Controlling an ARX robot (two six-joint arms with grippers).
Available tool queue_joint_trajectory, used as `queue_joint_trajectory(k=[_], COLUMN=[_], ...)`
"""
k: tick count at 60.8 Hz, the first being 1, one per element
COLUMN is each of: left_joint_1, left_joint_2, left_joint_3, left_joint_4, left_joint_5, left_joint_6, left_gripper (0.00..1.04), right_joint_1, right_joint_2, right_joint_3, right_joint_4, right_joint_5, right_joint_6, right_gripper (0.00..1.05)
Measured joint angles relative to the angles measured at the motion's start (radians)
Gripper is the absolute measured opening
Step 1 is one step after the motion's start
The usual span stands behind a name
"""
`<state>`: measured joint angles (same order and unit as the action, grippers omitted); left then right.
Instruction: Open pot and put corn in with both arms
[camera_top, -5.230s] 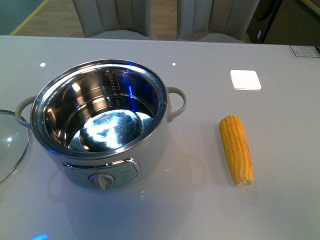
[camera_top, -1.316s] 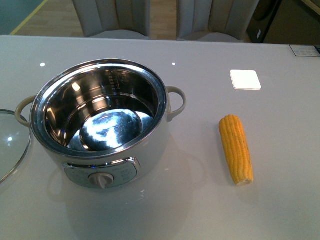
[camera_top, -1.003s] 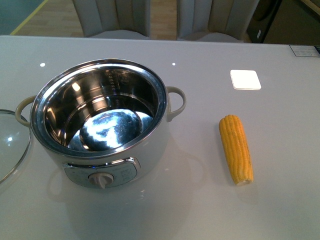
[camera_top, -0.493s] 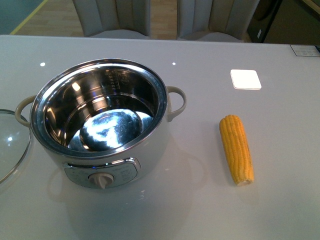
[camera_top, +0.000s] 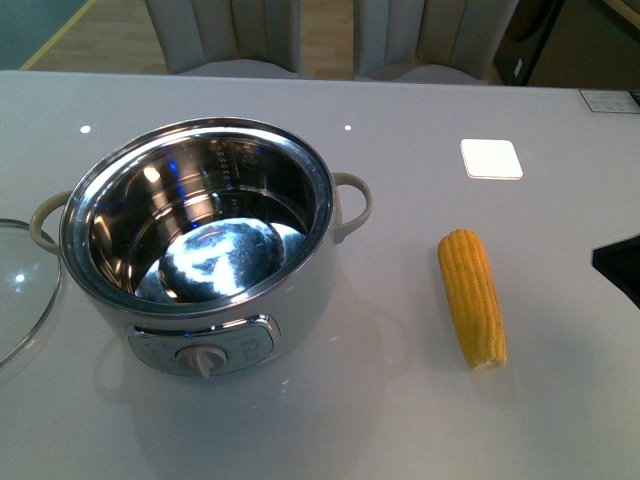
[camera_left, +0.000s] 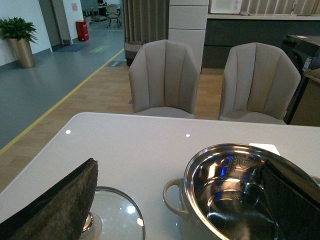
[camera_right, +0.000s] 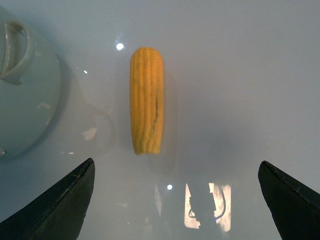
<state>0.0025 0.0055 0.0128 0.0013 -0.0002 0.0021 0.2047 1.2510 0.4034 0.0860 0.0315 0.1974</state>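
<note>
The pot (camera_top: 305, 295) stands uncovered at the left of the table, its steel bowl empty and the knob panel facing me. The corn (camera_top: 472, 298) lies flat to the pot's right, well apart from it. My right gripper (camera_right: 176, 164) hovers open over the table, with the corn (camera_right: 147, 100) lying lengthwise just beyond its fingertips and nothing between them. A black tip of the right arm (camera_top: 620, 268) shows at the front view's right edge. My left gripper (camera_left: 178, 165) is open and empty high above the table, well away from the pot.
The glass lid (camera_top: 20, 290) rests on the table left of the pot. A white square pad (camera_top: 491, 159) lies at the back right. Two grey chairs (camera_left: 165, 75) stand behind the table's far edge.
A black tip of the right arm has come into the front view at its right edge. Pot, corn and lid have not moved.
</note>
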Motion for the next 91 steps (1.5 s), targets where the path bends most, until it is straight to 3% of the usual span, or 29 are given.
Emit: queue_joint_trajectory(k=[13, 28, 55, 91], left_joint_1=[0.0, 0.0, 0.0, 0.0], left_joint_2=[0.0, 0.0, 0.0, 0.0], left_joint_3=[0.0, 0.0, 0.0, 0.0], left_joint_4=[0.0, 0.0, 0.0, 0.0], left_joint_5=[0.0, 0.0, 0.0, 0.0], left_joint_6=[0.0, 0.0, 0.0, 0.0], left_gripper=[0.98, 0.98, 0.98, 0.98], right_joint_1=[0.002, 0.014, 0.066, 0.092], right_joint_2=[0.298, 0.537, 0.777, 0.861], right_joint_3=[0.133, 0.25, 0.379, 0.46], right_joint_4=[0.136, 0.17, 0.15, 0.04], right_joint_5=[-0.013, -0.009, 0.002, -0.008], right_joint_6=[-0.13, -0.195, -0.142, -0.093], right_gripper=[0.96, 0.96, 0.96, 0.96])
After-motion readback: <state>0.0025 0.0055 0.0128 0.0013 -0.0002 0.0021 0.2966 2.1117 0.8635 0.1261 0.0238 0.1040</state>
